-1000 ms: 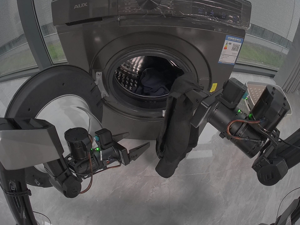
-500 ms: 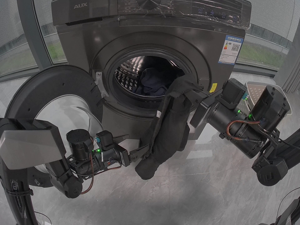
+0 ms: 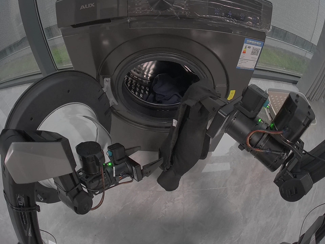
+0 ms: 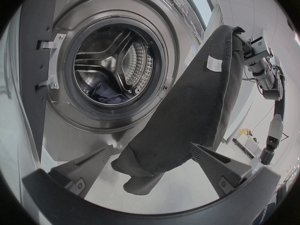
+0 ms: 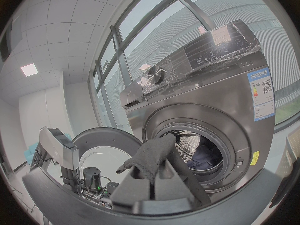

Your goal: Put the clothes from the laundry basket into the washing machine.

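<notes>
A black garment hangs in front of the washing machine, just outside its round opening. My right gripper is shut on the garment's top end, as the right wrist view also shows at the gripper and garment. Low on the left, my left gripper stands open with one fingertip at the garment's lower part. In the left wrist view the garment hangs just beyond the spread fingers. A dark blue piece of clothing lies inside the drum.
The machine's round door stands swung open on the left, right behind my left arm. A white laundry basket sits on the floor to the right, behind my right arm. Bare grey floor lies in front.
The left arm has barely moved, staying open. The garment's lower end swung left toward it, then partly back. The right gripper has kept its hold.
</notes>
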